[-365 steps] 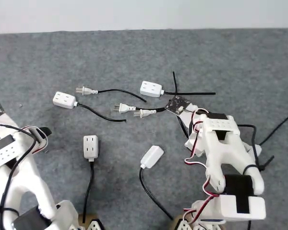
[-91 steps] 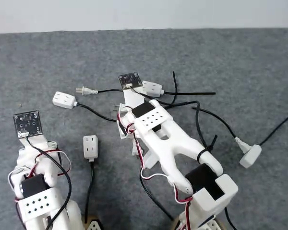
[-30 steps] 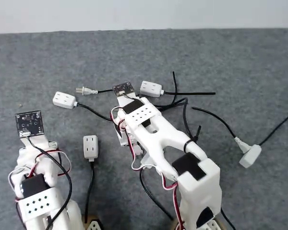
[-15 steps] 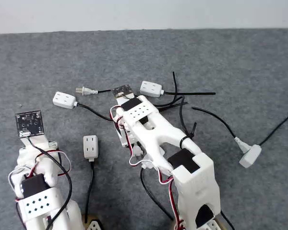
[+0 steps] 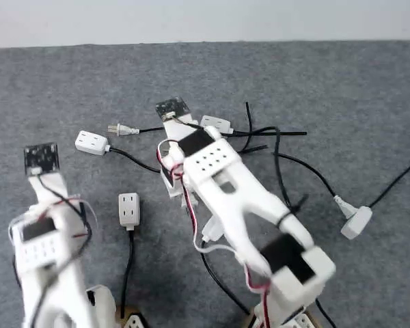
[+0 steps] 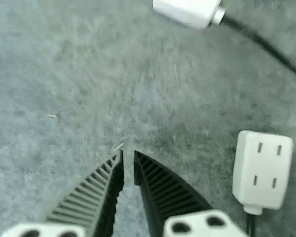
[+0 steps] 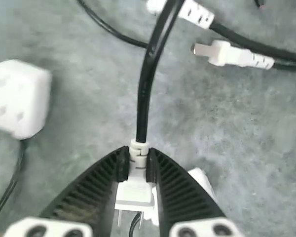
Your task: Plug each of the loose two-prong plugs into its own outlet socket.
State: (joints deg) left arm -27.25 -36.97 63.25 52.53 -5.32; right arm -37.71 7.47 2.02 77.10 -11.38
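My right gripper (image 7: 136, 154) is shut on a white two-prong plug (image 7: 134, 190) whose black cable (image 7: 150, 74) runs away from the fingers. The corner of a white outlet (image 7: 203, 180) shows just beside one finger. Two loose plugs (image 7: 222, 52) lie farther off, and another white outlet (image 7: 17, 98) sits off to one side. In the high view the right arm (image 5: 219, 178) covers the table's middle. My left gripper (image 6: 128, 165) hovers over bare carpet, shut with nothing in it, near a white outlet (image 6: 264, 170) (image 5: 128, 208).
More outlets lie at the left (image 5: 91, 142), behind the right arm (image 5: 217, 124) and far right (image 5: 355, 222). A loose plug (image 5: 120, 128) rests at the back left. Black cables (image 5: 287, 160) cross the carpet right of centre. The grey carpet ends at a white wall (image 5: 205, 20).
The right arm's wrist has swung farther from the base and a little left, still holding the plug. The left arm has stretched forward slightly.
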